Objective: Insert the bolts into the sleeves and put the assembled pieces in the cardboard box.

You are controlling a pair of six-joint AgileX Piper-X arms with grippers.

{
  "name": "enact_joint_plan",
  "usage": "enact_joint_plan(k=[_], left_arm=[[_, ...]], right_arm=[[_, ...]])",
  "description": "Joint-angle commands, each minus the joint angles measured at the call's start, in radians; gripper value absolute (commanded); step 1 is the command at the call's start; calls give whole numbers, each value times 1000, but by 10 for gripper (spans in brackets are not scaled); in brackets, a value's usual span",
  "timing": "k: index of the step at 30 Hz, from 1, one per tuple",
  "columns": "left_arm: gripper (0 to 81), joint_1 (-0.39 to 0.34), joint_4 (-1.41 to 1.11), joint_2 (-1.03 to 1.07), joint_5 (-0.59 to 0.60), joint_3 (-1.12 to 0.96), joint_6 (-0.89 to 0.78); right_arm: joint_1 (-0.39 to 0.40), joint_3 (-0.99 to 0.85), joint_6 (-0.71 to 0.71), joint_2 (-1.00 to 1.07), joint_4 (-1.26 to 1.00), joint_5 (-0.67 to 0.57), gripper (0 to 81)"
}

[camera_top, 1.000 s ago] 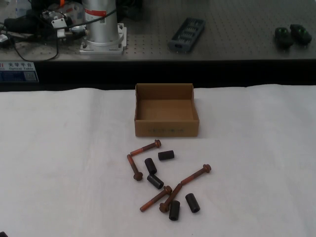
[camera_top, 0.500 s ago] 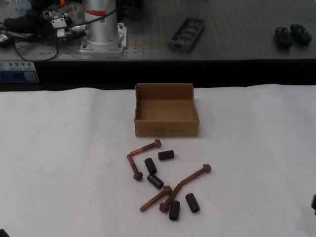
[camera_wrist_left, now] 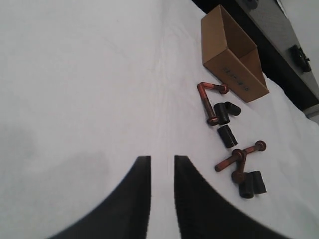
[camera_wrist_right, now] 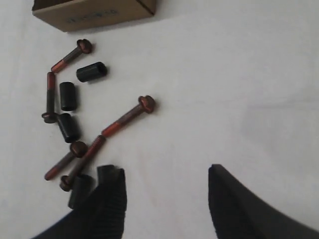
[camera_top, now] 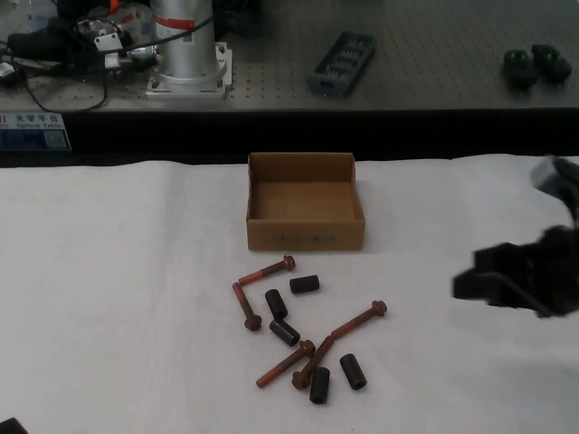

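Right end effector [camera_wrist_right: 164, 174], fingers wide apart, hangs above the white-clothed desk [camera_wrist_right: 239, 74]. Scattered rusty red bolts [camera_wrist_right: 125, 117] and short black cylindrical sleeves [camera_wrist_right: 91, 71] lie just ahead, with the brown cardboard box [camera_wrist_right: 94, 10] beyond. Left end effector [camera_wrist_left: 162, 167], fingers narrowly parted, sits farther back. Bare desk surrounds the pile.

My left end effector [camera_wrist_left: 162, 162] has two matte black fingers [camera_wrist_left: 137, 199]. Each is a curved blade that widens toward its base, with fine ribbing along the inner edge. My right end effector [camera_wrist_right: 164, 174] matches, with black, ribbed pads [camera_wrist_right: 113, 186]. The right arm [camera_top: 529, 271] behind it is blocky and black.
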Motion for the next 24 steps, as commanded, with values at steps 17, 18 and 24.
enact_joint_plan(k=[17, 18, 24], left_arm=[[482, -3, -81, 0, -2, -11, -24], [482, -3, -81, 0, -2, -11, -24], [482, -3, -81, 0, -2, -11, -22]], right_arm=[[287, -103, -10, 125, -70, 54, 383], [292, -107, -10, 138, -69, 54, 383], [308, -140, -10, 236, -52, 54, 383]])
